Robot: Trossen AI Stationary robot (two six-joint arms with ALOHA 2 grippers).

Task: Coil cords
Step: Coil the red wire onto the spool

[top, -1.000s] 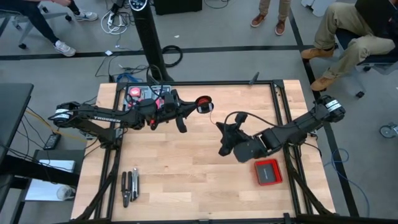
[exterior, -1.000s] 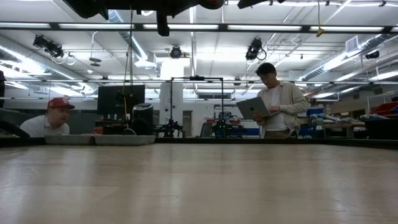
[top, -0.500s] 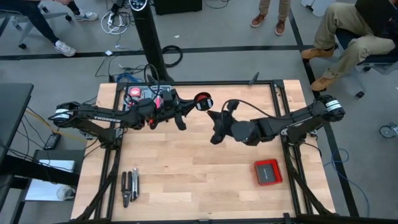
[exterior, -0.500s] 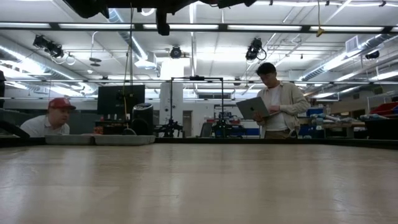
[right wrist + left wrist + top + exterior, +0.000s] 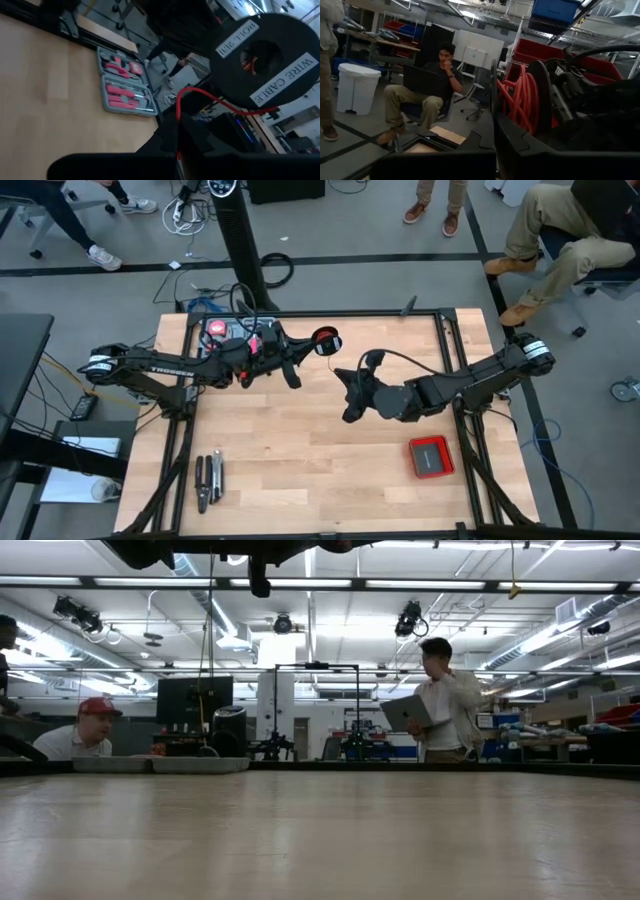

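So the red wire [image 5: 520, 102] is mostly wound on a black spool [image 5: 325, 341], which sits up above the far middle of the tabletop [image 5: 300, 450], gripped at the tip of the left gripper [image 5: 318, 344]. Left jaws are clamped on the spool. In the left wrist view you can see the red coils stacked up between the black flanges.

A loose strand of the wire comes off the spool and runs to the right gripper [image 5: 345, 377], just beside it toward the middle of the tabletop. In the right wrist view the strand bends and drops straight between that arm's fingers, so the right jaws are pinched shut on the wire. The spool's flange there has white labels.

Other stuff: a red box [image 5: 430, 456] lies on the tabletop near the right edge, pliers [image 5: 208, 480] lie near the front left, and an open tool case [image 5: 125, 90] with red-handled tools sits at the far left corner. A few people are in the room behind.
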